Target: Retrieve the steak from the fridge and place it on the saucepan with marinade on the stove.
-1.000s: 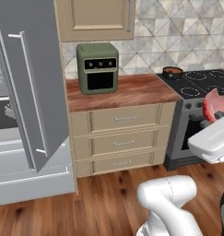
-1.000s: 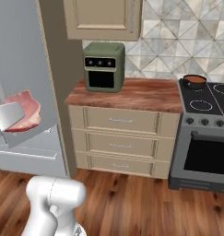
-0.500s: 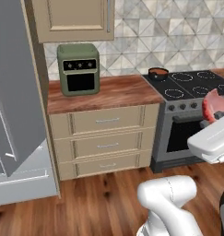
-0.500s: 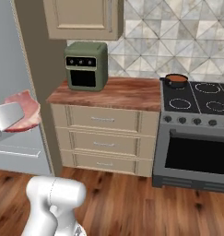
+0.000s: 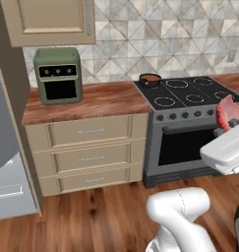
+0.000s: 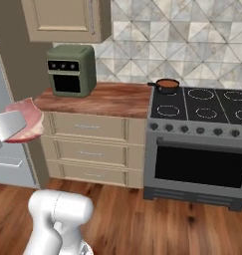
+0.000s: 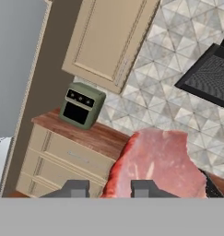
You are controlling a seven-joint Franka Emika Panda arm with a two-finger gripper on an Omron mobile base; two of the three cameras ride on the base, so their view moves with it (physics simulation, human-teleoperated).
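rising from tool — steak, long axis upright

Saucepan on stove, rear-left burner.

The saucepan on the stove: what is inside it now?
Inside the saucepan, at the stove's back left burner, a reddish-brown liquid surface shows. What lies beneath that surface is covered. The steak is apart from it, in the tool.

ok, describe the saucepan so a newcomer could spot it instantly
Find the black-topped stove right of the wooden counter. The saucepan sits on its back-left burner, nearest the counter. It is the only pot there: small, round and dark, with a reddish-brown surface.
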